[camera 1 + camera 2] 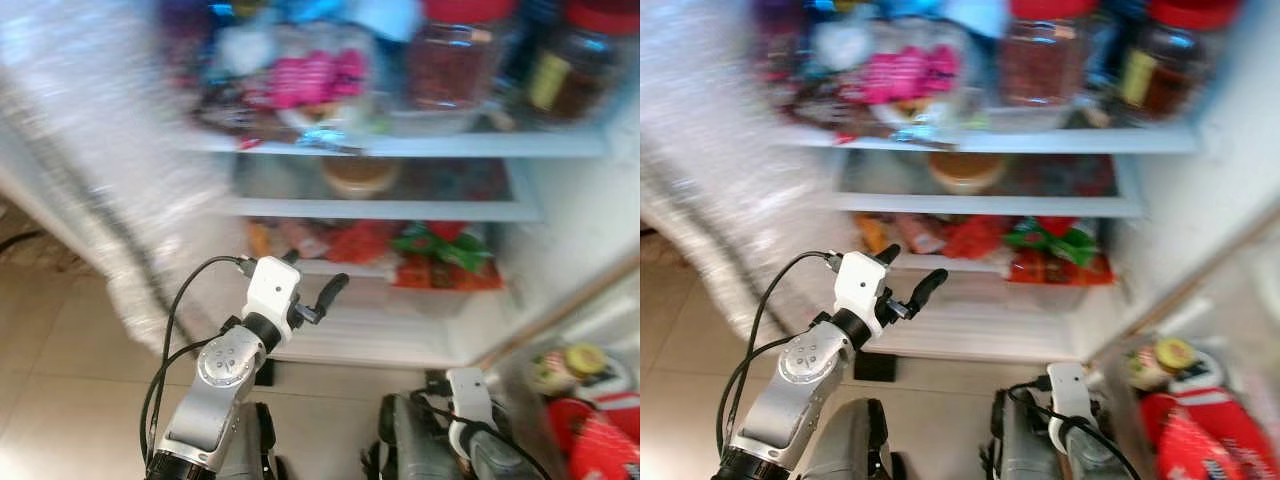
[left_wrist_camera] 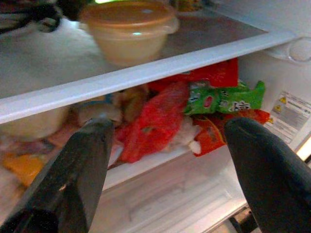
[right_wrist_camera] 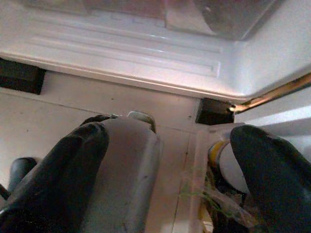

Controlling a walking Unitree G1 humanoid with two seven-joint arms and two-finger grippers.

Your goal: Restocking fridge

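Left eye view, blurred: my left claw [image 1: 318,290] is raised toward the open fridge [image 1: 420,340], fingers spread wide and empty, probably lined up to reach a shelf. Ahead of it a tan lidded tub [image 2: 127,30] sits on the middle shelf [image 2: 146,73], with red and green packets [image 2: 194,109] crammed below. My right claw [image 3: 165,160] hangs low over the pale tiled floor [image 1: 60,340], also open, holding nothing. Jars [image 1: 450,60] crowd the top shelf.
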